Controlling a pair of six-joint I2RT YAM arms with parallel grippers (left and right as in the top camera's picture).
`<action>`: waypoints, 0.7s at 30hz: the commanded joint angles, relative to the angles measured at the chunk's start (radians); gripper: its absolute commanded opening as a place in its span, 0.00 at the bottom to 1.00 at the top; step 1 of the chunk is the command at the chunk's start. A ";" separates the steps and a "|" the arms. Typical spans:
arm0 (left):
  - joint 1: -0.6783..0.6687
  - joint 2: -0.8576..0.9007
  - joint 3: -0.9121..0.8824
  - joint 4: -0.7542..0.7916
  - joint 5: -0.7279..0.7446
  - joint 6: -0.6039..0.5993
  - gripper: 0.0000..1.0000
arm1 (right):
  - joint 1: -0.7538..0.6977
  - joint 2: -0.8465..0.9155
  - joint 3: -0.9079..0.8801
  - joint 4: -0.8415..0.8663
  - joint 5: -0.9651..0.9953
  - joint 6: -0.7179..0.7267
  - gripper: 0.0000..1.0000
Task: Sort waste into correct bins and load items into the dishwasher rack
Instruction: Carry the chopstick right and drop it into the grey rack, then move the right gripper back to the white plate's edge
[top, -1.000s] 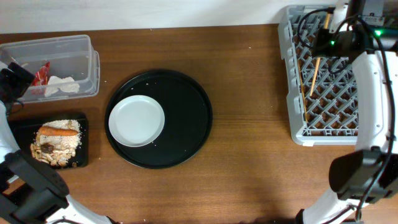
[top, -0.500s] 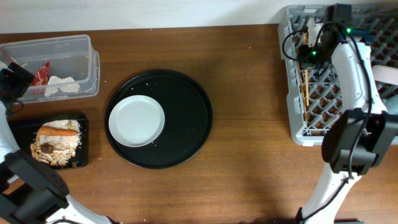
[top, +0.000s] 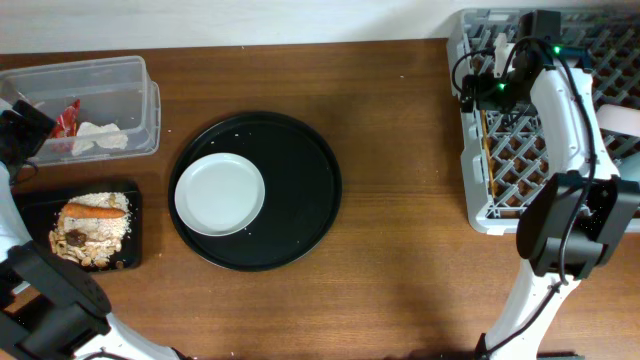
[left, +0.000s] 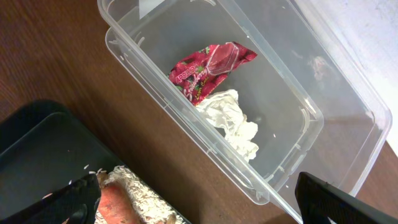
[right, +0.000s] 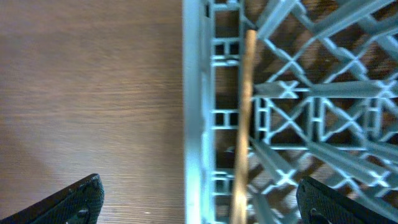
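Wrist view shows chopsticks (right: 244, 124) lying by the rack (right: 198, 93) wall — overhead barely — right hand (right: 202, 208) spread wide, empty.

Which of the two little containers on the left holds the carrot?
The shallow black tray, where the carrot lies on rice crumbs; the clear tub holds a red wrapper and tissue.

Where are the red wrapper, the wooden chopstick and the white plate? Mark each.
red wrapper (left: 208, 67), left wrist view, middle of its crumpled foil
wooden chopstick (right: 244, 124), right wrist view, mid-shaft
white plate (top: 220, 194), overhead view, its centre
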 joint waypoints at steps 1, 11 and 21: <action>0.003 -0.012 0.005 0.002 0.000 -0.002 0.99 | 0.002 -0.128 0.015 0.005 -0.267 0.198 0.98; 0.003 -0.012 0.005 0.002 0.000 -0.002 0.99 | 0.207 -0.176 0.015 0.011 -0.979 0.270 0.98; 0.003 -0.012 0.005 0.002 0.000 -0.002 0.99 | 0.743 -0.163 0.015 0.107 -0.202 0.412 0.98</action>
